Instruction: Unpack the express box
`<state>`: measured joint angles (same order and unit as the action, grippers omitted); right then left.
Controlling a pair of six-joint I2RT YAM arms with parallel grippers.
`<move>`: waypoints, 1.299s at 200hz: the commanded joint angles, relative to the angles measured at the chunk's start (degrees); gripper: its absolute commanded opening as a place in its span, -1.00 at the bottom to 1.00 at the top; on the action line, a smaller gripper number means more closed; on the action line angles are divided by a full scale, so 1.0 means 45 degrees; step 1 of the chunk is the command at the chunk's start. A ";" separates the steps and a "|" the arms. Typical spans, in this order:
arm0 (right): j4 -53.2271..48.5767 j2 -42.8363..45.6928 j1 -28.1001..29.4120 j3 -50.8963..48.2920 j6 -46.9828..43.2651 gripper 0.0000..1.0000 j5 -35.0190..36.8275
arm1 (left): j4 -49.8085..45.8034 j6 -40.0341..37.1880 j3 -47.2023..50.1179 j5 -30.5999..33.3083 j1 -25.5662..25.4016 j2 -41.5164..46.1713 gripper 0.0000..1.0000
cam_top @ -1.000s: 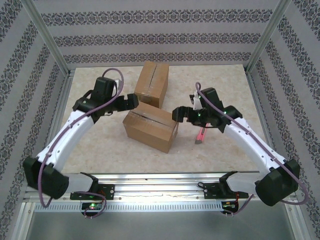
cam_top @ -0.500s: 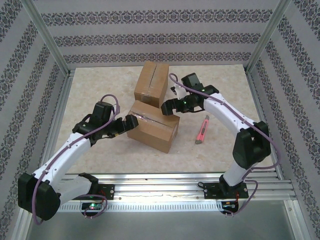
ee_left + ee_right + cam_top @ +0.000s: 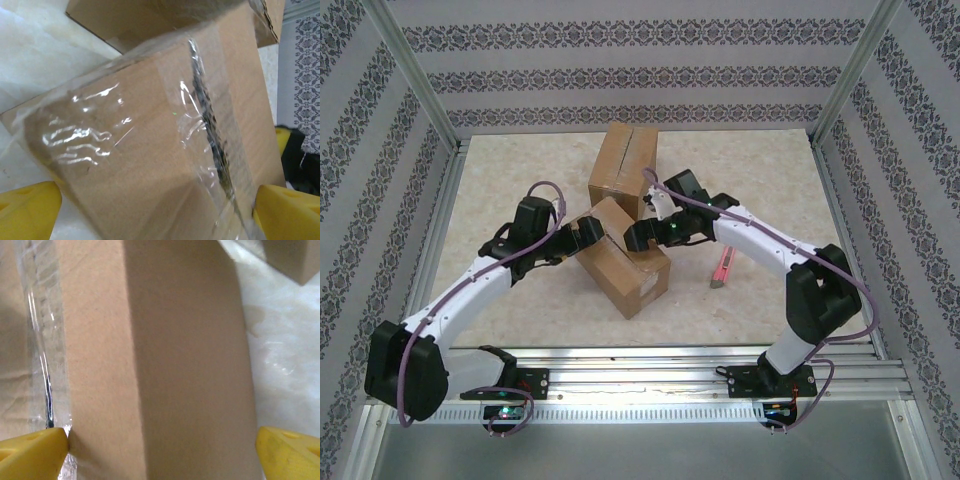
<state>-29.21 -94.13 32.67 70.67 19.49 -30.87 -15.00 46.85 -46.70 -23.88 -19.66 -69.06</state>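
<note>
The express box (image 3: 632,272), brown cardboard with clear tape along its top seam, lies slantwise in the middle of the table. My left gripper (image 3: 588,232) is at its far-left end, open, its yellow fingers (image 3: 27,210) wide on either side of the taped box (image 3: 150,150). From the right, my right gripper (image 3: 636,238) reaches the box's upper right side. It is open too, with the box (image 3: 175,340) between its yellow fingers (image 3: 32,452); the left finger touches the taped edge.
A second taped cardboard box (image 3: 623,165) stands just behind the near one, almost touching it. A pink utility knife (image 3: 722,268) lies on the table to the right. Aluminium frame rails and patterned walls enclose the table.
Both arms have swung in onto the near box. The box has turned clockwise in the top view and now lies slantwise. The right gripper moved down and left.
</note>
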 commanded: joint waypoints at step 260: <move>-0.2308 0.3732 -0.3017 -0.5325 0.5152 0.90 0.7426 | -0.4444 -0.2578 -0.1434 0.1913 -0.0211 0.1753 0.99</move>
<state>-40.12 -74.41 20.32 48.75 40.34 -0.78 -32.40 37.80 -52.23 -16.19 -19.90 -61.65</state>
